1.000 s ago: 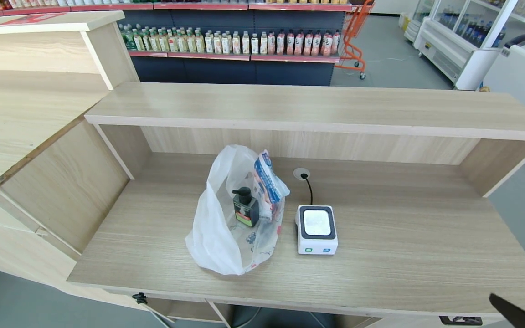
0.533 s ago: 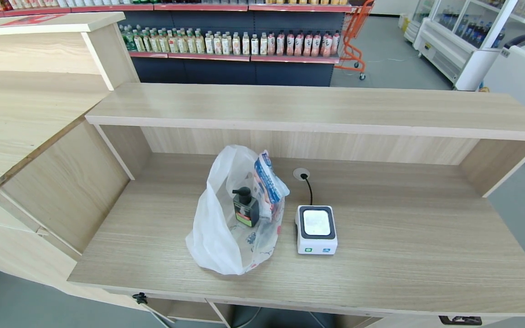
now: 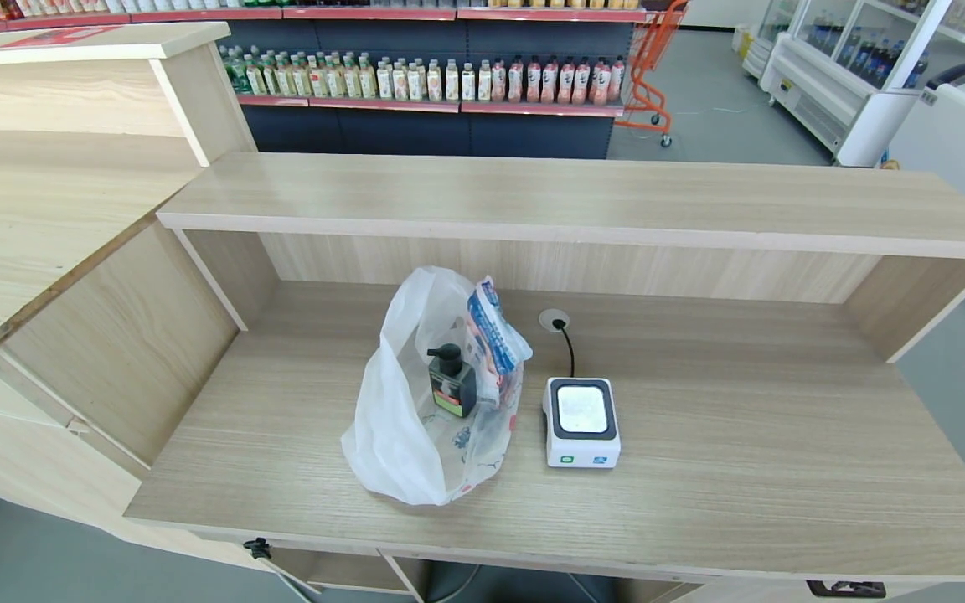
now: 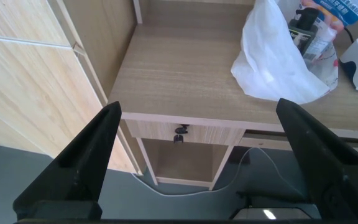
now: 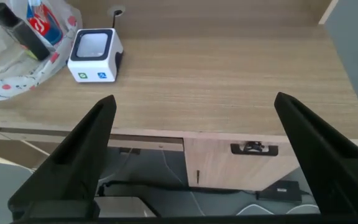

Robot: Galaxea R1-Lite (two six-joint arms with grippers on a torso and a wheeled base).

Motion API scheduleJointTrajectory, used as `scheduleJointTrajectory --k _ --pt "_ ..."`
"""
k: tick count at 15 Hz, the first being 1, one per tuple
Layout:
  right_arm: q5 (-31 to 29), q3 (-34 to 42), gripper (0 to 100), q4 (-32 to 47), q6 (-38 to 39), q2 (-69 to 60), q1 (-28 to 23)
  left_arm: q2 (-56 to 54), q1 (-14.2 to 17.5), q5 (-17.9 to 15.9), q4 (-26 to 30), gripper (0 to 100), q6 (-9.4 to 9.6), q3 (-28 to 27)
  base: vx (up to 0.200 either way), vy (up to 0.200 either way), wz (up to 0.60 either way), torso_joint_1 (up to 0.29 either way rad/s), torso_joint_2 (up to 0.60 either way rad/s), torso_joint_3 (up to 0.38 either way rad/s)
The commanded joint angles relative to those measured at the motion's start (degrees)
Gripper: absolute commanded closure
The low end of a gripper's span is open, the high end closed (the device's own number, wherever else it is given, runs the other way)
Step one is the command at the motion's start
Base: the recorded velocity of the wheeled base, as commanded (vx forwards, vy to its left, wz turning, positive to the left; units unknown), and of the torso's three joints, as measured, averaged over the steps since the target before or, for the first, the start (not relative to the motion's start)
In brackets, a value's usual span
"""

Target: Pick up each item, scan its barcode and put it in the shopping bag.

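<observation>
You are holding the left hand point(image 4: 197, 109) spread wide and empty out in front of the table point(image 3: 742, 452), where the shopping bag point(image 3: 386, 419) is slumping open with the pump bottle point(image 3: 451, 385) standing and the packet point(image 3: 491, 335) leaning inside. The scanner point(image 3: 582, 420) is sitting just beside the bag; the right hand point(image 5: 194, 102) is also hanging spread, empty. Judged risk: with nothing lying loose to scan, any reach is likely snagging the limp plastic, toppling the bottle.
</observation>
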Motion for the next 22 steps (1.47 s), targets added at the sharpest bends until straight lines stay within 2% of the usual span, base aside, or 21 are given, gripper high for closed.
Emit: scheduleJointTrajectory --k 1,5,6,11,17,22 --pt "0.0 0.0 0 0.0 0.0 0.3 0.0 0.0 0.0 0.0 0.0 0 0.00 0.0 0.000 0.000 0.00 0.000 0.00 0.000" --pt "0.0 0.0 0 0.0 0.0 0.3 0.0 0.0 0.0 0.0 0.0 0 0.00 0.0 0.000 0.000 0.00 0.000 0.00 0.000" --pt "0.0 0.0 100 0.0 0.0 0.3 0.0 0.0 0.0 0.0 0.0 0 0.00 0.0 0.000 0.000 0.00 0.000 0.00 0.000" --pt "-0.1 0.0 100 0.0 0.0 0.3 0.0 0.0 0.0 0.0 0.0 0 -0.09 0.0 0.000 0.000 0.00 0.000 0.00 0.000" --pt "-0.1 0.0 100 0.1 0.0 0.3 0.0 0.0 0.0 0.0 0.0 0 -0.09 0.0 0.200 -0.200 0.00 0.004 0.00 0.001" --pt "-0.1 0.0 100 0.1 0.0 0.3 0.0 0.0 0.0 0.0 0.0 0 -0.09 0.0 0.000 0.000 0.00 0.000 0.00 0.000"
